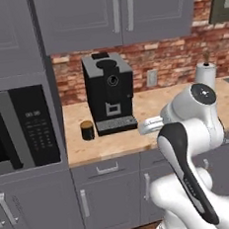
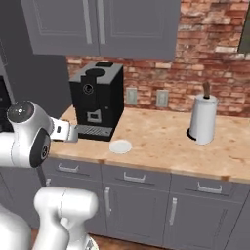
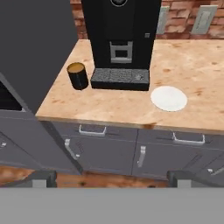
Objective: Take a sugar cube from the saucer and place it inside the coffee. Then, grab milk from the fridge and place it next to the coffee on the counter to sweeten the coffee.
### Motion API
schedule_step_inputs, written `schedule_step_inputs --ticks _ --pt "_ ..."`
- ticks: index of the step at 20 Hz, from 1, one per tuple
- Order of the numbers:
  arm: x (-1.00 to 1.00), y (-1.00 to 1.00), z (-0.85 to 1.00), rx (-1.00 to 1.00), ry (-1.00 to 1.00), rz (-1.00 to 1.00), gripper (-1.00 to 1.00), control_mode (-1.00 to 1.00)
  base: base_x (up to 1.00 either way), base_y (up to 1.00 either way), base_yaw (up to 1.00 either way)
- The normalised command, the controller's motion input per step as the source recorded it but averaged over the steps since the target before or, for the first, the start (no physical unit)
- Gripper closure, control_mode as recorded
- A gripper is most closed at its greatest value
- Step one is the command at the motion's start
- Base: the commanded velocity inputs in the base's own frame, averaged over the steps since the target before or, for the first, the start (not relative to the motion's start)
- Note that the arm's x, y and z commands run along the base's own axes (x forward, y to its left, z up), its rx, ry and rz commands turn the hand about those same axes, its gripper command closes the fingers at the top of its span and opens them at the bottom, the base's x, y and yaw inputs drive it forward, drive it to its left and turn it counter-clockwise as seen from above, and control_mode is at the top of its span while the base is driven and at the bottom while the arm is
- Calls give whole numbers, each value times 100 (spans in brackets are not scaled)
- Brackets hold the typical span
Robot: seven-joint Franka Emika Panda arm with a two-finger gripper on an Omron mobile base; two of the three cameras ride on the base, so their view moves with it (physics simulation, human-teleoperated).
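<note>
Gripper (image 3: 111,177) spread wide, aimed down at counter (image 3: 113,105); coffee (image 3: 78,75) left of saucer (image 3: 169,98).

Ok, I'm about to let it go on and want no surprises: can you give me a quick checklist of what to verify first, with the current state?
1. Small flat round white saucer on the light wood-grain counter: ok.
2. Sugar cube on the saucer: not ok, none visible.
3. Small dark cylindrical coffee mug upright, left of the big black coffee machine: ok.
4. Cube inside the coffee: cannot tell.
5. Fingers spread apart, nothing between them: ok.
</note>
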Motion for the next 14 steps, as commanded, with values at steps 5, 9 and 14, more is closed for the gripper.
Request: schedule_step_inputs --ticks 5,9,14 --pt "0 0 0 0 0 0 -100 100 -77 -39 12" --pt "0 0 0 0 0 0 -100 100 -57 -9 43" --pt "0 0 0 0 0 0 -100 100 -44 0 69"
